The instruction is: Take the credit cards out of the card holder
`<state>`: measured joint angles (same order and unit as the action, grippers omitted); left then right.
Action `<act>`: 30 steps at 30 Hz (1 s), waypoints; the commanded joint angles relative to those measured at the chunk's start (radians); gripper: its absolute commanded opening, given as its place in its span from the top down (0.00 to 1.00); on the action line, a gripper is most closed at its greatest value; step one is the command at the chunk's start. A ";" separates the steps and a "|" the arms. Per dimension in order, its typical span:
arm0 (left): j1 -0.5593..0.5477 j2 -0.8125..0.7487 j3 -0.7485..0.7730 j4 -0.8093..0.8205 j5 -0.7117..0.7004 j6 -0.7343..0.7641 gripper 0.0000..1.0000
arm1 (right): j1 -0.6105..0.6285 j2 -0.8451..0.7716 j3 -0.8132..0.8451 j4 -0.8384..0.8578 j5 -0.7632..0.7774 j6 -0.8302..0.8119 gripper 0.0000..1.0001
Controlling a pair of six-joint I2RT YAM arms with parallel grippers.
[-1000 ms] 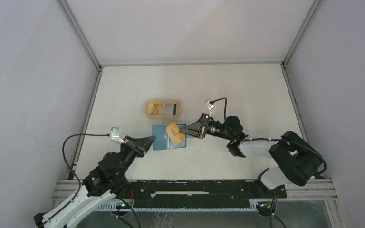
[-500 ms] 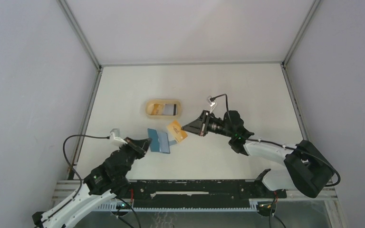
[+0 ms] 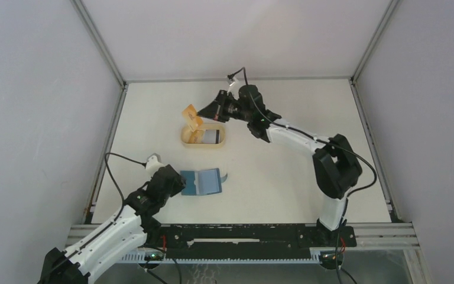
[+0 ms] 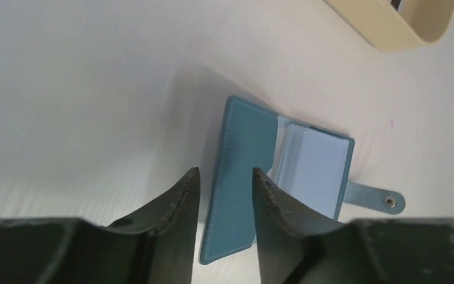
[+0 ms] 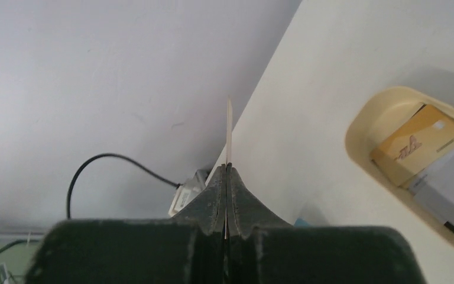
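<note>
The teal card holder [image 3: 203, 181] lies open on the table, its closure tab pointing right. My left gripper [image 3: 177, 183] sits at its left edge with jaws open; in the left wrist view the card holder's [image 4: 245, 177] left flap lies in the gap of that gripper [image 4: 224, 173]. My right gripper [image 3: 204, 112] is shut on a yellowish credit card [image 3: 190, 116], held in the air over the left end of the tan dish [image 3: 204, 145]. The right wrist view shows this card [image 5: 229, 127] edge-on, sticking up out of the shut gripper [image 5: 227, 167].
The tan oval dish [image 5: 360, 121] holds a yellow card [image 5: 417, 145] and a grey one [image 5: 449, 183]. Grey walls enclose the table on the left, back and right. The left arm's cable loops near the table's left edge.
My right gripper carried the yellowish card from beside the card holder up and back to over the dish. My left gripper opened and let go of the card holder, which now lies flat.
</note>
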<state>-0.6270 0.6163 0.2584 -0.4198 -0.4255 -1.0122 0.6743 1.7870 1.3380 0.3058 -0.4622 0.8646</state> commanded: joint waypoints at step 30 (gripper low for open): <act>0.258 -0.027 0.494 -0.254 0.161 0.274 0.00 | 0.117 0.309 0.154 -0.227 0.610 0.660 1.00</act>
<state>-0.3817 0.6052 0.6971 -0.6357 -0.2615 -0.7662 0.7918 2.0697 1.4841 0.0612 0.1120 1.4311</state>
